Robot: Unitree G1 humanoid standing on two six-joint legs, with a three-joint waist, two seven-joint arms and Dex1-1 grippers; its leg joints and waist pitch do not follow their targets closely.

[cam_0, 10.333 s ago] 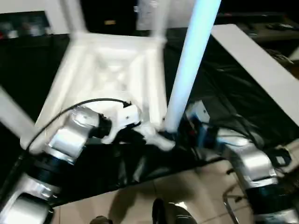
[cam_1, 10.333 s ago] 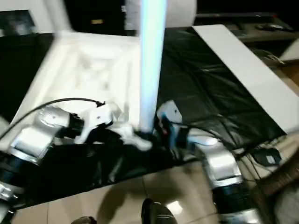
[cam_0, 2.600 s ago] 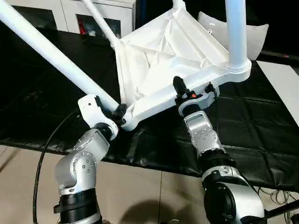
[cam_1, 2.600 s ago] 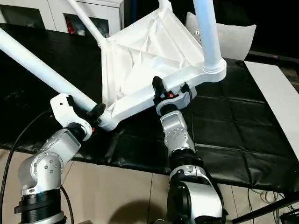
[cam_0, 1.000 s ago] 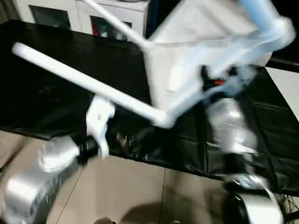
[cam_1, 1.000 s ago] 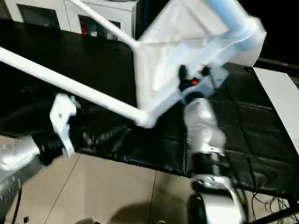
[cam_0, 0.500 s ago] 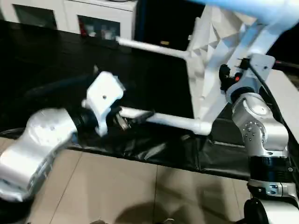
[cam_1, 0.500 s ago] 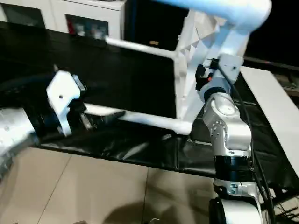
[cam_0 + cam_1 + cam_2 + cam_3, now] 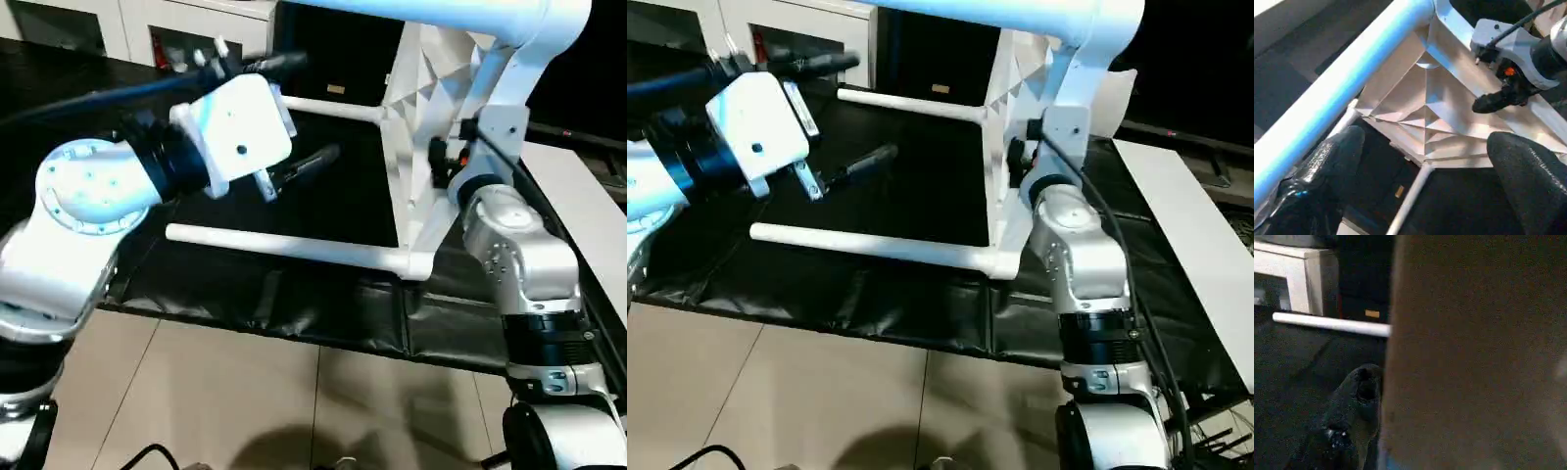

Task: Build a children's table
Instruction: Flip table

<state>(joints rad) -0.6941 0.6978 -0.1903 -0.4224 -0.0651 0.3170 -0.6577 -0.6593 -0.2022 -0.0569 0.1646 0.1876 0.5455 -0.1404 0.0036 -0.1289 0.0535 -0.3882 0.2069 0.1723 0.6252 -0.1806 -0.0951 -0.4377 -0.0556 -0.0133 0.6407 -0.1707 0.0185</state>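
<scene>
left pincer (image 9: 294, 113) agape | table top (image 9: 1444, 112) ribbed white plastic | legs (image 9: 294, 248) tubular

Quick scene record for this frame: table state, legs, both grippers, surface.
table top: on its edge, ribbed underside facing the left arm
legs: fitted in corner sockets, sticking out sideways; lowest leg lies just above the black cover
left gripper: open, raised, holding nothing
right gripper: at the top's rim; grip unclear

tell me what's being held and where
Left end effector open, empty. Right end effector is at the tabletop edge; a grip cannot be told.
</scene>
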